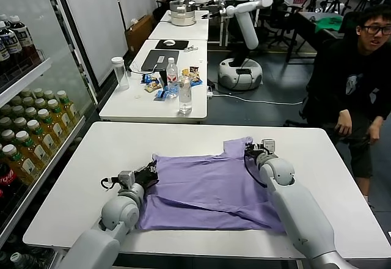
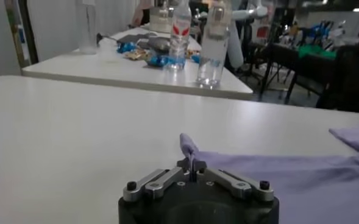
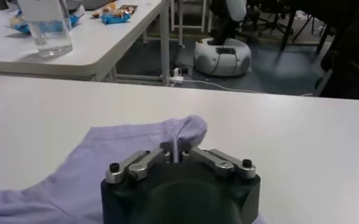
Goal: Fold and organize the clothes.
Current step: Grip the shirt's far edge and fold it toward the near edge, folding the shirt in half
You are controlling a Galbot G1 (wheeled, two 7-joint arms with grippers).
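Your lavender T-shirt (image 1: 208,189) spread flat on the white bench (image 1: 79,183), your left gripper (image 2: 192,172) with fingers pinched on its left corner, your right gripper (image 3: 180,154) with fingers pinched on its far-right sleeve edge.

Head camera looking down, wrist cameras low, sharing table (image 1: 183,137)

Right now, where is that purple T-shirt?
In the head view the purple T-shirt lies flat on the white table, between the left gripper pinching its left edge and the right gripper pinching its far right corner.
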